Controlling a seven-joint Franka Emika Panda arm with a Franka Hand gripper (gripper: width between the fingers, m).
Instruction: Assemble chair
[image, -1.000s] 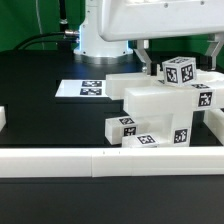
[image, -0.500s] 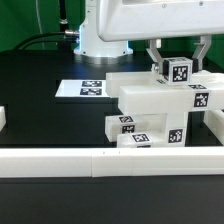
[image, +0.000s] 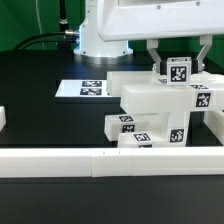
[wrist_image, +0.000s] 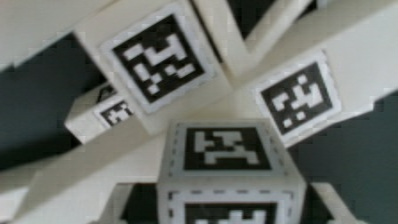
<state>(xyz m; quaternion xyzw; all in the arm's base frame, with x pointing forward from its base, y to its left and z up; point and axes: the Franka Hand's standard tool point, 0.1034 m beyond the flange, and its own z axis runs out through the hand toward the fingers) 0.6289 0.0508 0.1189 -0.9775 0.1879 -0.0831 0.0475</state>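
Exterior view: the gripper (image: 178, 66) hangs over the chair (image: 150, 108), its fingers straddling a tagged post (image: 180, 74) at the stack's one o'clock; they clamp it; the chair sits at four o'clock from the marker board (image: 85, 88).

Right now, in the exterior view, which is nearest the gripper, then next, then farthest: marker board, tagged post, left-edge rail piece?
1. Tagged post: right inside the gripper.
2. Marker board: on the table, toward the exterior view's left.
3. Rail piece: exterior view's far left edge.
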